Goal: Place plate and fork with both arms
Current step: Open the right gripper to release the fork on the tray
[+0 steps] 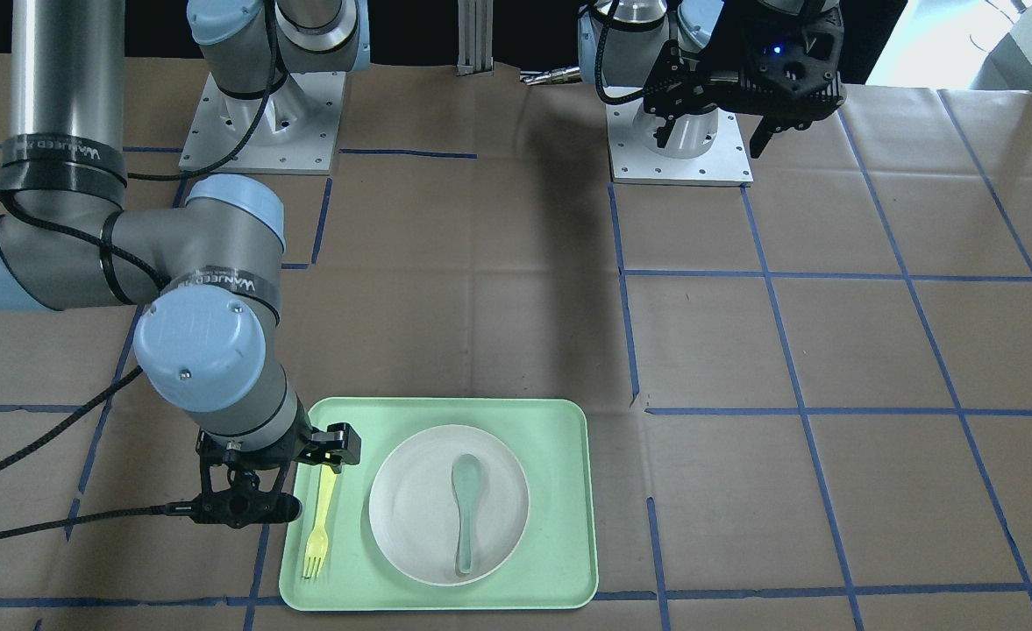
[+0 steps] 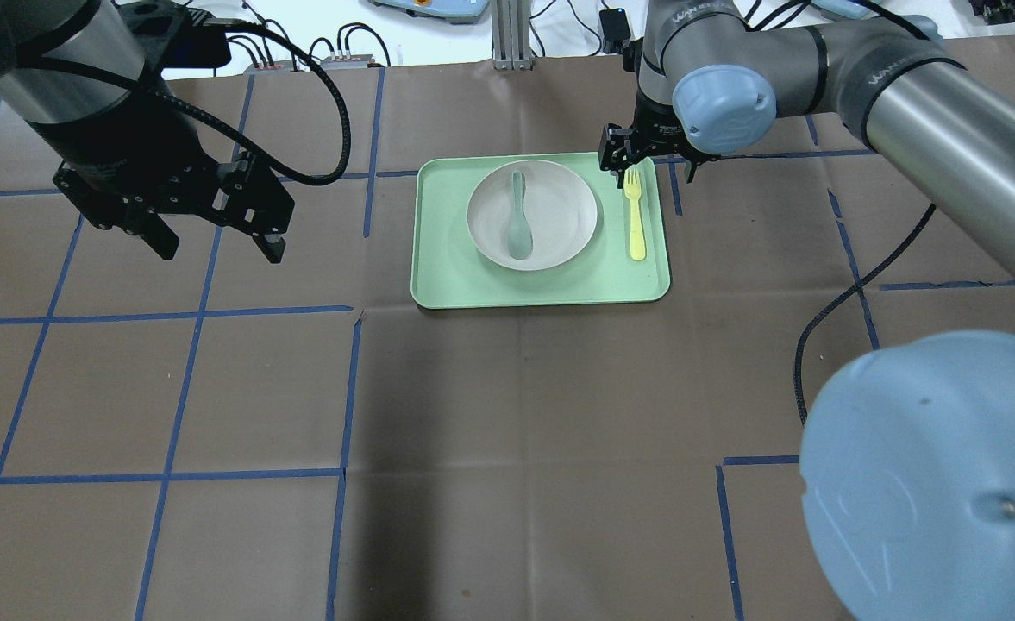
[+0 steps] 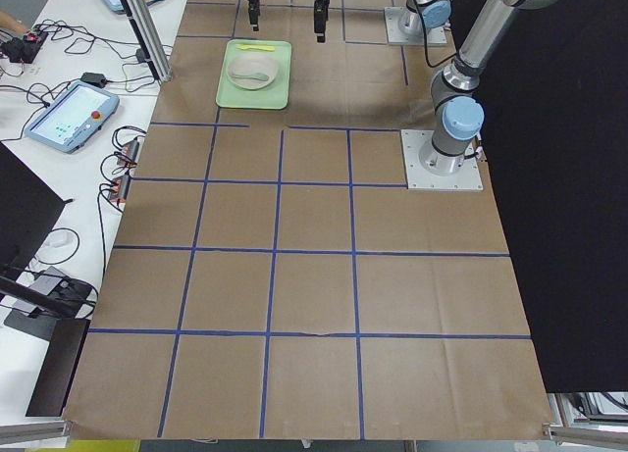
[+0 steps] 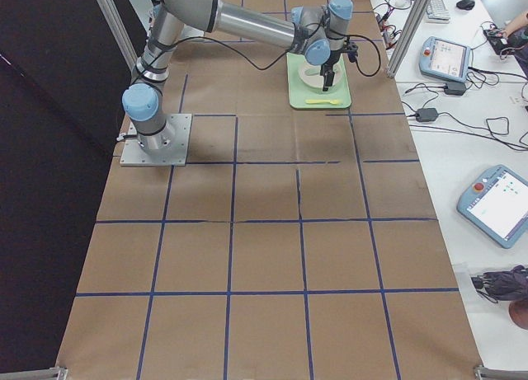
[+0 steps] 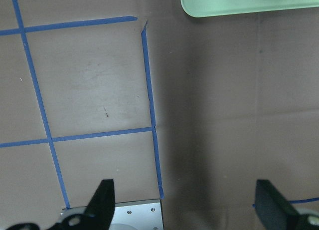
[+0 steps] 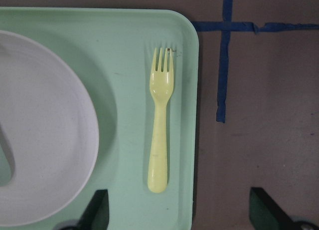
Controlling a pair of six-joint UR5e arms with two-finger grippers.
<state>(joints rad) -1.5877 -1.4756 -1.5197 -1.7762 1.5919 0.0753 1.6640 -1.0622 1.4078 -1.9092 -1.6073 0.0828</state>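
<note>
The off-white plate [image 2: 563, 226] sits in the middle of a pale-green tray [image 2: 541, 286], with a grey-green spoon [image 2: 518, 220] lying in it. The pale-yellow fork [image 2: 636, 220] lies flat on the tray beside the plate, near the tray's edge. My right gripper [image 2: 652, 168] is open and hovers over the fork's handle. In the right wrist view the fork [image 6: 159, 130] lies untouched between the two fingers of that gripper [image 6: 184, 212], next to the plate [image 6: 45, 140]. My left gripper [image 2: 221, 252] is open and empty above the table, well to the left of the tray.
Brown paper with blue tape lines covers the table. The arm bases [image 1: 261, 131] stand at the robot's side of the table. The left wrist view shows only a corner of the tray [image 5: 239, 3]. Operators' pendants and cables lie beyond the far edge [image 3: 69, 119].
</note>
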